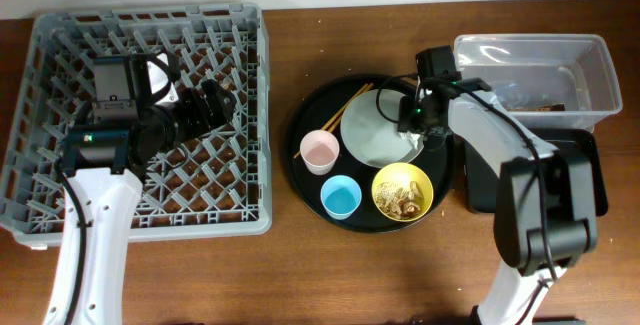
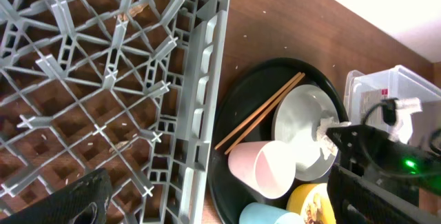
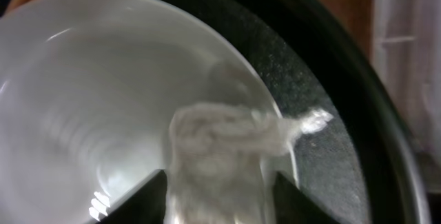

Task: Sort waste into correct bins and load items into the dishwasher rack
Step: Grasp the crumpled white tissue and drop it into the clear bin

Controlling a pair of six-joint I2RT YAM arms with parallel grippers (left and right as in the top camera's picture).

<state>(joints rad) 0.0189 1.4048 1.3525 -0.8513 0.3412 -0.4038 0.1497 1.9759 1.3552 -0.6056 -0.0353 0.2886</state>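
My right gripper (image 1: 414,130) is down on the right side of the pale round plate (image 1: 368,130) and is closing on the crumpled white tissue (image 3: 220,141); its fingertips (image 3: 220,203) are not yet shut on it. The plate, the chopsticks (image 1: 340,120), the pink cup (image 1: 320,152), the blue cup (image 1: 341,197) and the yellow bowl (image 1: 402,192) holding brownish scraps sit on the round black tray (image 1: 303,180). My left gripper (image 1: 225,100) is open and empty above the grey dishwasher rack (image 1: 150,15). A brown wrapper-like item (image 1: 545,108) lies in the clear tub (image 1: 530,45).
The shallow black tray (image 1: 592,180) lies in front of the clear tub, partly under my right arm. The rack's right rim (image 2: 207,93) stands close to the round tray. Bare wooden table shows along the front edge.
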